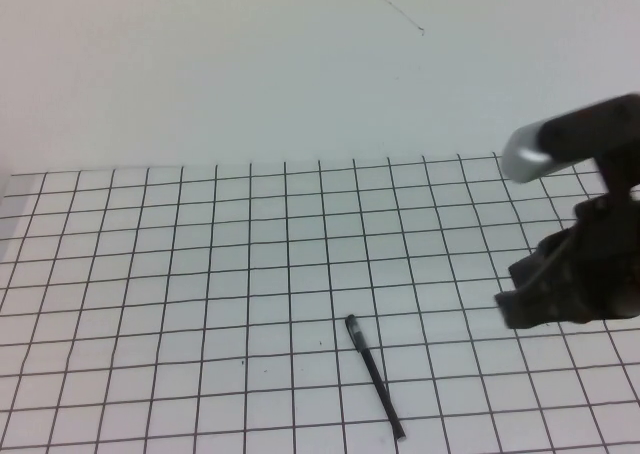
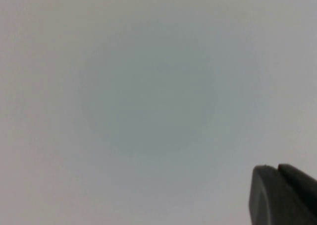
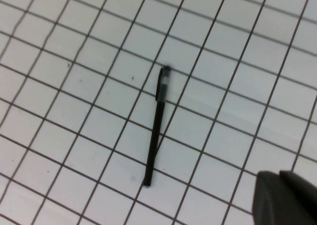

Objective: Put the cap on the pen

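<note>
The thin black pen [image 1: 376,379] lies flat on the grid mat at the front centre, slanting from far-left to near-right. The short dark-and-grey cap piece [image 1: 353,326] sits on its far end, in line with the barrel. Both also show in the right wrist view, the pen [image 3: 155,136] and the cap [image 3: 163,84]. My right gripper [image 1: 513,309] hangs above the mat, right of the pen and apart from it, shut and empty; its fingertips [image 3: 267,183] show closed together. My left gripper [image 2: 277,169] is outside the high view, shut and empty, facing a blank pale surface.
The white mat with a black grid [image 1: 200,274] covers the table up to a plain white wall [image 1: 250,64] at the back. The right arm's silver-ended link [image 1: 530,154] juts in at the upper right.
</note>
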Controlling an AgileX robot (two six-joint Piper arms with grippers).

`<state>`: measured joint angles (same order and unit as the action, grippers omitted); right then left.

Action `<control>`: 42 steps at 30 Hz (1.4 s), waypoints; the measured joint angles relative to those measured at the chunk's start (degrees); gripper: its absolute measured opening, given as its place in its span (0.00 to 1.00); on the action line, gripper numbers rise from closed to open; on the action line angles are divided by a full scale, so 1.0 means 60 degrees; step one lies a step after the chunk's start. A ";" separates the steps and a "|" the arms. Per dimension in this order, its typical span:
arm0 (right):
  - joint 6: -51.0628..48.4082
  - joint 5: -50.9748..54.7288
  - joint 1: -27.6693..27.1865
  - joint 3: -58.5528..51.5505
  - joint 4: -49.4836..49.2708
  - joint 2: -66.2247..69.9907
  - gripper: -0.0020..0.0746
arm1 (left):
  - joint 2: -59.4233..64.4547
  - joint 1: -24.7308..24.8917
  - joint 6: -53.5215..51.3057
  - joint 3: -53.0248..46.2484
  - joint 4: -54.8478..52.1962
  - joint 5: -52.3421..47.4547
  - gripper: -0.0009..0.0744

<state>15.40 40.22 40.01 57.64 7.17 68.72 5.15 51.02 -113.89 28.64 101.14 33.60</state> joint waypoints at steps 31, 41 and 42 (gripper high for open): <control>0.0202 -0.0048 0.0000 -0.0005 0.0774 -0.2232 0.03 | -0.0975 -0.7044 0.3040 -0.1771 -0.0092 -0.3764 0.01; -0.0513 0.0136 -0.0947 -0.0921 0.1951 -0.3020 0.03 | -0.0975 -0.7261 0.5607 -0.2660 -0.2586 -0.5108 0.01; -0.0496 -0.0015 -0.1343 -0.1271 0.1968 -0.3239 0.03 | -0.0975 -0.7261 0.6367 -0.2745 -0.3329 -0.5340 0.01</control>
<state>12.42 40.13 31.95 50.02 18.98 49.28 -0.70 7.46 -75.69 12.17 81.17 1.56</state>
